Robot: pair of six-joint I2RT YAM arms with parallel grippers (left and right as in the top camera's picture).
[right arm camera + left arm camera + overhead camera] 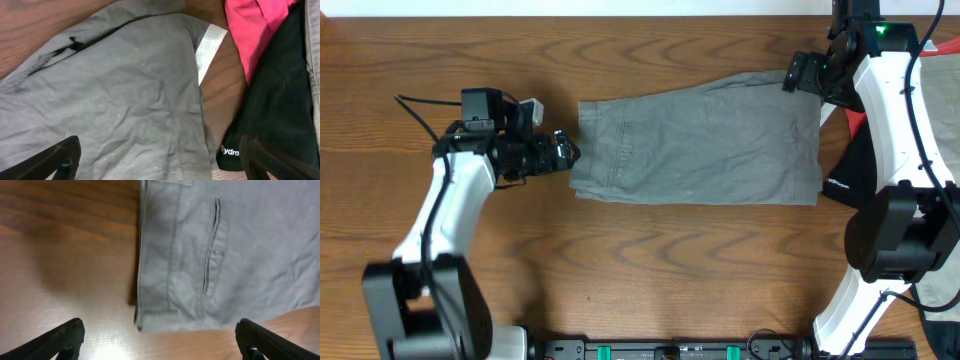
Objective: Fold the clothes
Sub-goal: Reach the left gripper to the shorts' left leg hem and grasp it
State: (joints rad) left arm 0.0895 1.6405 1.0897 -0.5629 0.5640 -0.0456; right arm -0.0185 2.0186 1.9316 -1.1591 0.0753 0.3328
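**Wood-grain bench, 1 pair of shorts flat between 2 wide tools**

Brown varnished wood forms the bench [650, 270], smooth and faintly glossy. We see the grey-olive shorts [700, 140] lying flat across its middle as a rough rectangle, with the waistband [155, 255] at the left and the leg ends at the right. The cloth is soft, matte cotton, lightly creased, with a stitched slit pocket [212, 245] and a white label [209, 47] at the far right corner.

The left tool [565, 152] hovers just beside the waistband, jaws wide and empty. The right tool [798, 72] hangs over the far right corner, equally wide, holding nothing.

We judge 2 risks. A black garment [270, 110] with white lettering and a pink-red one [255, 30] lie just beside the right edge, so a loose pinch could gather them too. The slick wood may also let the shorts slide instead of folding.
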